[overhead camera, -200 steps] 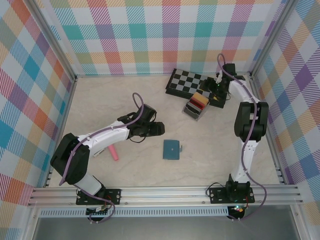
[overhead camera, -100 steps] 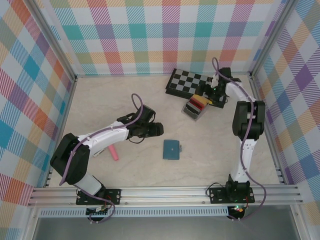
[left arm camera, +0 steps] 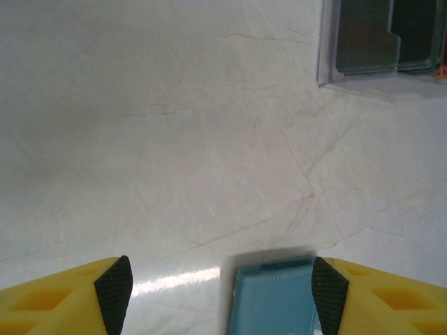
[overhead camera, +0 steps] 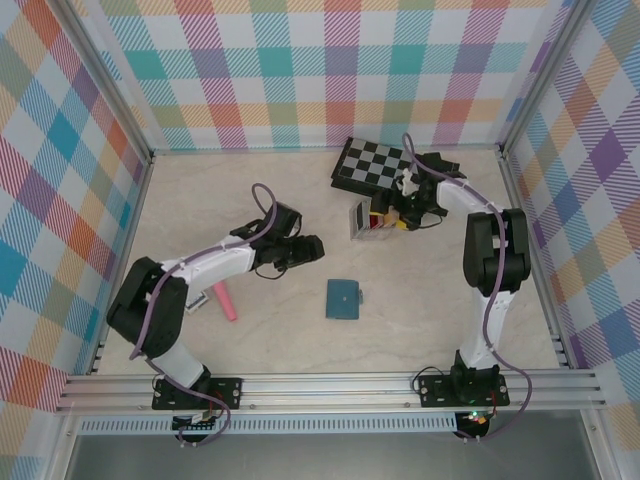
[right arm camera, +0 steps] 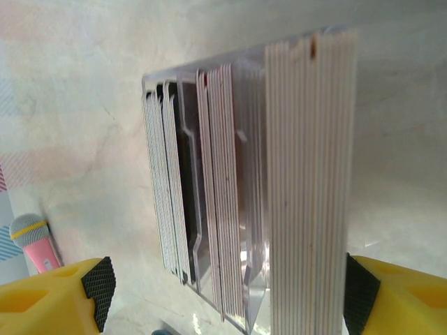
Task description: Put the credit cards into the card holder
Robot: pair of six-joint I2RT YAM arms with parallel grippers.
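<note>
Three walls of pastel plaid cloth enclose a pale, marbled worktop. At the far edge lies a black-and-white chessboard. Just in front of it stands a clear plastic rack holding thin plastic credit cards upright. The right gripper sits astride this rack, its yellow fingers wide apart and not clamped. A small teal-blue folding card holder lies flat mid-worktop, well apart from the rack. The left gripper hovers near it, fingers apart and empty. A pink toy microphone lies beside the left arm.
</note>
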